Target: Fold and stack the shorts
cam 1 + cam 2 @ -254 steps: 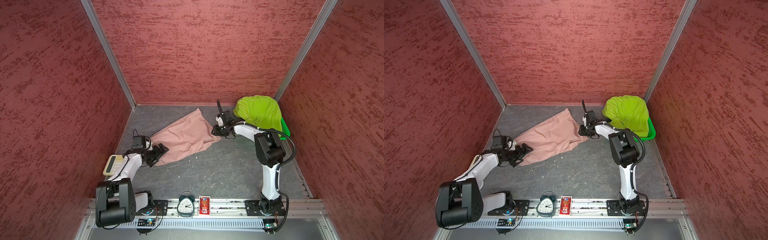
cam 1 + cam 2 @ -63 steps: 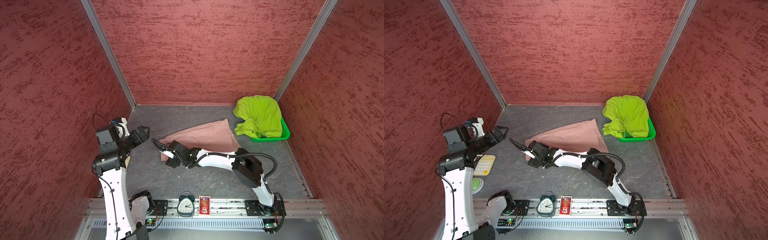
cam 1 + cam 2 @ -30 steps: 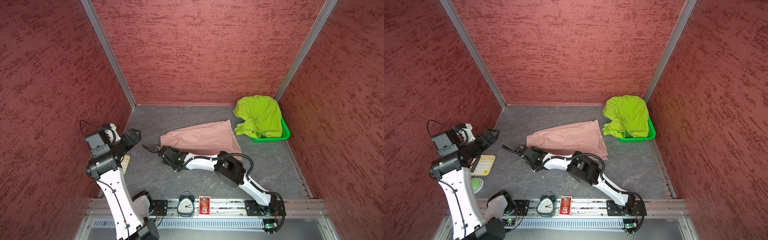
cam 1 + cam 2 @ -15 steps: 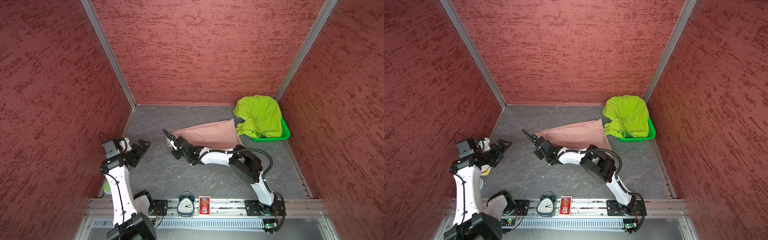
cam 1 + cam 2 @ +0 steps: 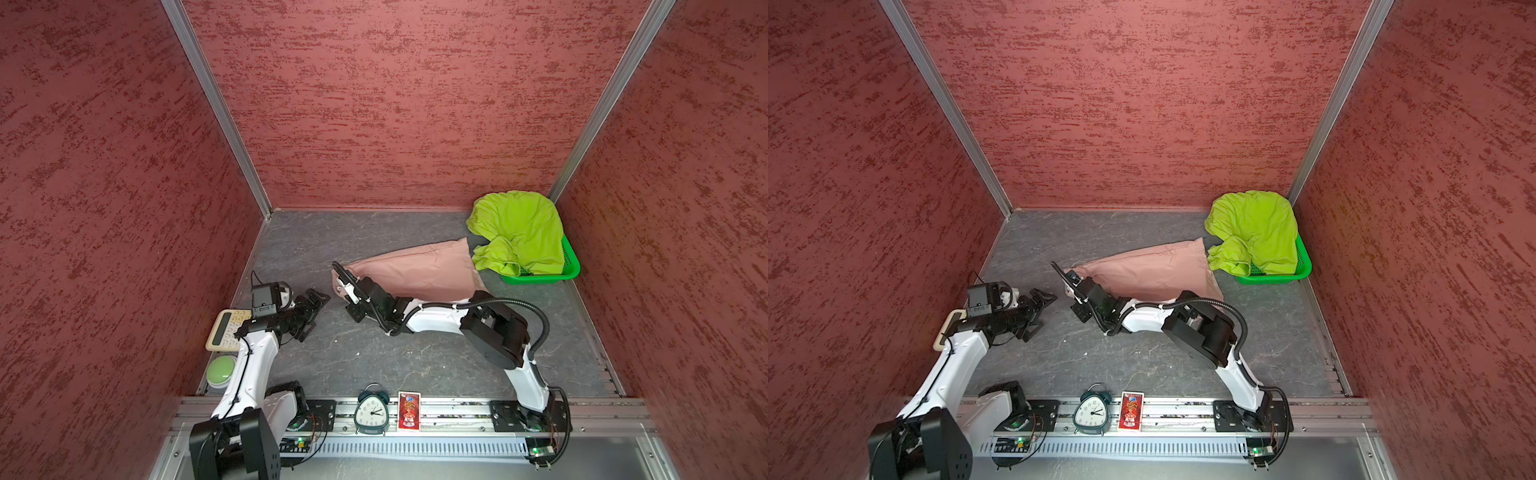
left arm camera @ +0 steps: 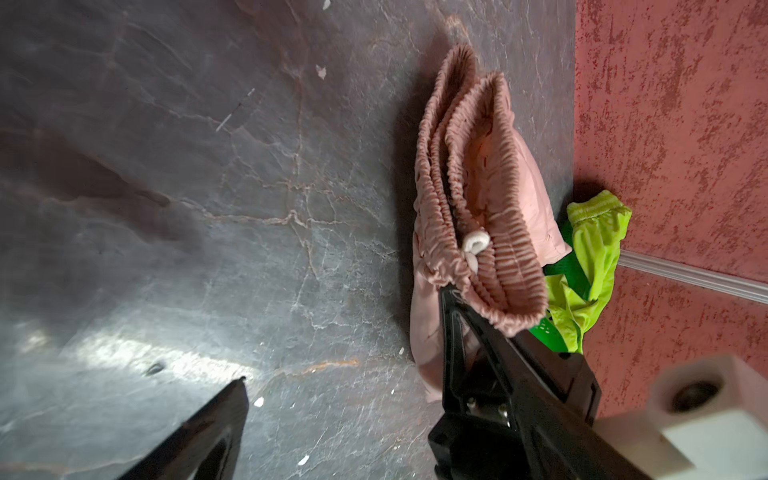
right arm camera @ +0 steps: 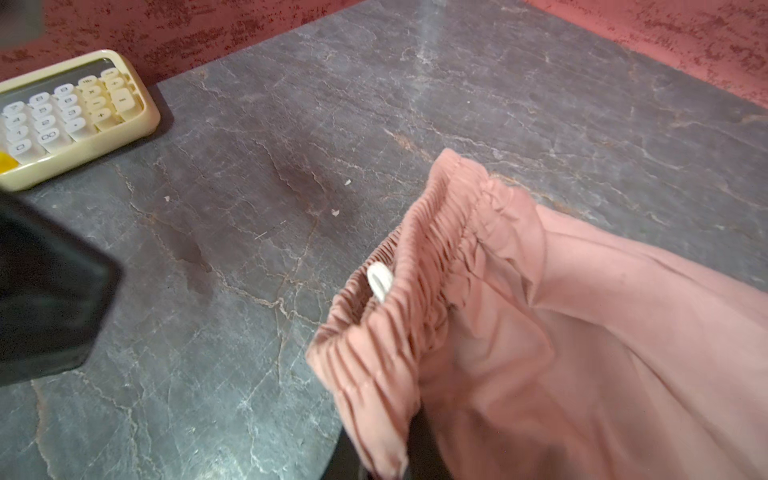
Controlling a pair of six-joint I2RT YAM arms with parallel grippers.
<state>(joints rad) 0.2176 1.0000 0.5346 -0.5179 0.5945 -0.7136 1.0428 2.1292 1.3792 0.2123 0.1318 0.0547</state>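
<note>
L tool (image 5: pixel 319 296): jaws spread, centre-left of frame.
R tool (image 5: pixel 343 286): pinching pink shorts (image 5: pixel 419 270) waistband, mid-frame.
Green shorts (image 5: pixel 515 228): on basket (image 5: pixel 570 269), right.

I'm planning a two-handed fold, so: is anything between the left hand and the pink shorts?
Nothing visible. Only bare table lies between the open left hand and the waistband of the pink shorts, which the right hand grips. The calculator sits behind the left hand, out of the path.
</note>
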